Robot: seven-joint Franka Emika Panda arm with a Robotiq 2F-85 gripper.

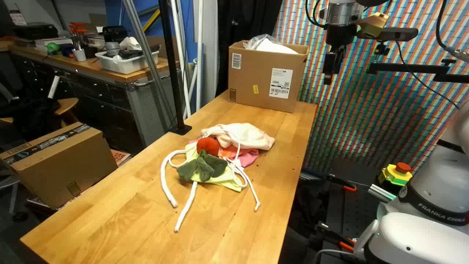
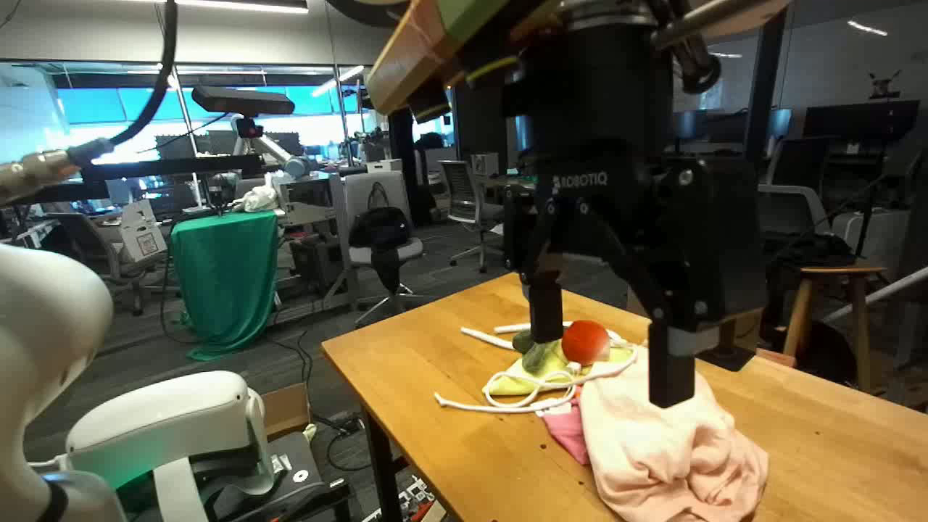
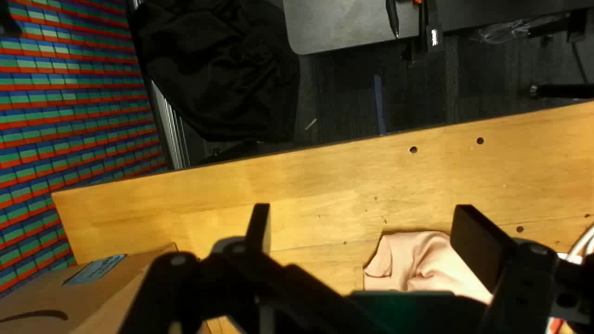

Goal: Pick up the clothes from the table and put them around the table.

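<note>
Gripper [image 3: 362, 222] wide, nothing between the fingers, up above the desk [image 1: 121, 216]; cream cloth [image 3: 427, 264] on the desk lower down, offset toward the finger at the wrist view's right, so next move probably needs a shift that way, then down. It's crumpled, no clear long axis; pink cloth [image 1: 250, 158] partly under it, yellow-green cloth [image 1: 227, 179] alongside, white rope [image 1: 187, 207] tangled in
</note>
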